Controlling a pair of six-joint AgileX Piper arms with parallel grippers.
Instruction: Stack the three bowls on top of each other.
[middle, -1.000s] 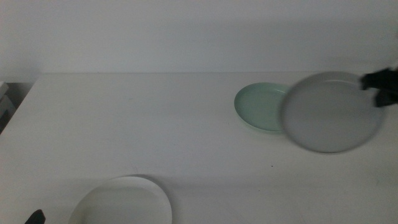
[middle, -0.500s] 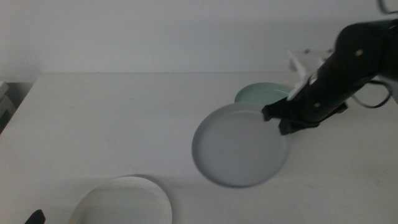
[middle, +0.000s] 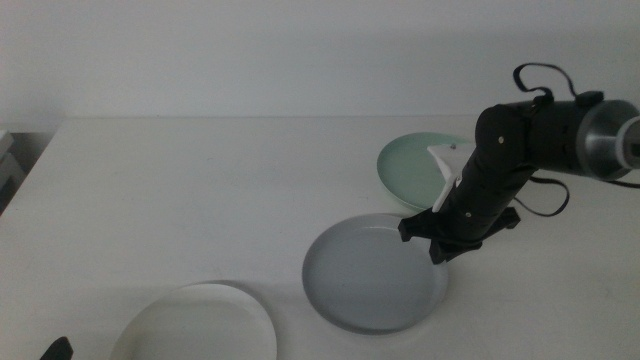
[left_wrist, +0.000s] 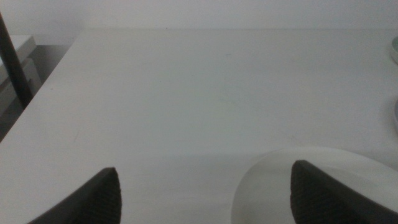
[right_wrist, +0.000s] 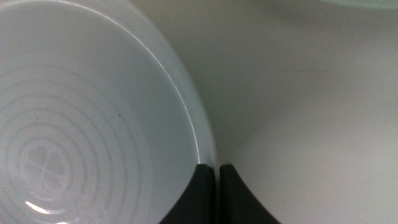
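Observation:
My right gripper (middle: 437, 242) is shut on the right rim of the grey bowl (middle: 372, 272). It holds the bowl low over the table's front centre; I cannot tell whether the bowl touches the table. In the right wrist view the jaws (right_wrist: 214, 177) pinch the grey bowl's (right_wrist: 81, 124) rim. The mint green bowl (middle: 412, 172) lies on the table just behind the gripper, partly hidden by the arm. The white bowl (middle: 195, 325) lies at the front left. My left gripper (left_wrist: 205, 186) waits open at the front left edge, next to the white bowl (left_wrist: 311, 186).
The white table (middle: 200, 180) runs to a plain wall at the back. Its left edge drops off beside a dark stand (left_wrist: 13, 62). The right arm's cable (middle: 545, 85) loops above its wrist.
My right gripper has carried the grey bowl from the far right, past the mint green bowl, leftward and down to the table's front centre. The left gripper has not moved.

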